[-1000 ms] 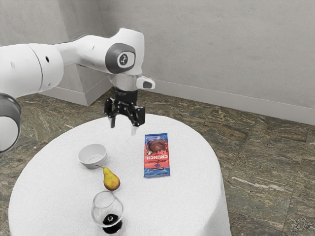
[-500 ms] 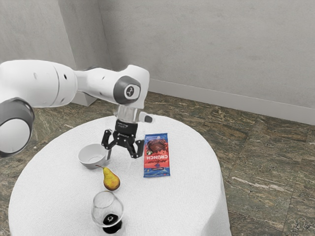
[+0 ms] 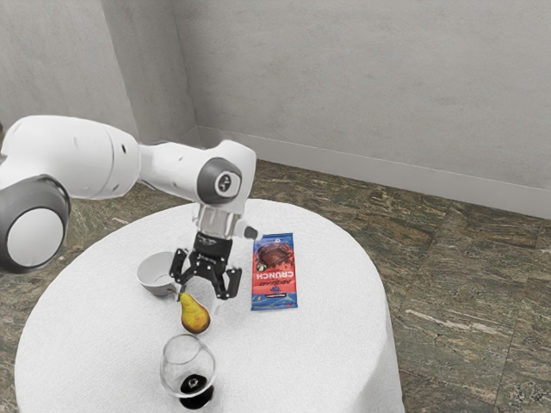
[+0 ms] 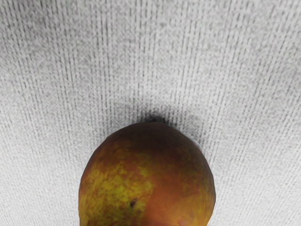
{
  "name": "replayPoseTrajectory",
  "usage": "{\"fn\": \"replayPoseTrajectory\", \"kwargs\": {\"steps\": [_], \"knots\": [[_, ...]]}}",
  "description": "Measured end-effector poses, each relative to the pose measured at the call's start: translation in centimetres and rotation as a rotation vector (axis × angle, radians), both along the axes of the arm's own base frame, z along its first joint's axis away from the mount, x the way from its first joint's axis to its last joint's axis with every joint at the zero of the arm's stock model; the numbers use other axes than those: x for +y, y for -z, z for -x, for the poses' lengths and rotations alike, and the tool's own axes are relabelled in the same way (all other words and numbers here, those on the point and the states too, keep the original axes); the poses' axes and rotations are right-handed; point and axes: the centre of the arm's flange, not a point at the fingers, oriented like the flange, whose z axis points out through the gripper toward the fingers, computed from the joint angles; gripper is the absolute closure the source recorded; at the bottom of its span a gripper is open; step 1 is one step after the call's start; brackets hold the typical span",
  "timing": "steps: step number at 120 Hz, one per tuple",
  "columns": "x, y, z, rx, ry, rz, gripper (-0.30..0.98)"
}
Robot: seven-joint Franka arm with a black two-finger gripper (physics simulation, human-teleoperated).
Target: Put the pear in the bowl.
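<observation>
In the exterior view my gripper point(image 3: 198, 303) is low over the table, its fingers apart, at the stem end of the pear point(image 3: 195, 317). The yellow and reddish pear lies on the cloth, and I see no grip on it from both sides. In the wrist view the rounded pear point(image 4: 146, 181) is large and close under my hand. The white bowl point(image 3: 151, 280) stands just beside the gripper, toward the exterior view's left, partly hidden by a finger.
A chocolate bar point(image 3: 275, 274) in red and blue wrapping lies toward the exterior view's right of the gripper. A stemmed glass point(image 3: 187, 361) with a dark base stands close to the pear on the white round table point(image 3: 327, 344).
My gripper has come down from above the table and moved over to the pear, its fingers staying apart. Pear, bowl, bar and glass have kept their places.
</observation>
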Motion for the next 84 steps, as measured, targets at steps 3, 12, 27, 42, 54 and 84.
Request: {"fn": "replayPoseTrajectory", "kwargs": {"steps": [3,12,27,42,54,84], "knots": [[0.0,0.2,0.0,0.003,0.0,0.003,0.07],[-0.1,0.8,0.1,0.012,0.0,0.011,0.08],[0.5,2.1,0.3,0.034,-0.015,0.027,0.1],[0.6,2.8,0.4,0.047,-0.019,0.036,0.16],[0.6,3.1,0.5,0.053,-0.018,0.041,0.2],[1.0,3.3,0.5,0.056,-0.019,0.048,0.3]]}}
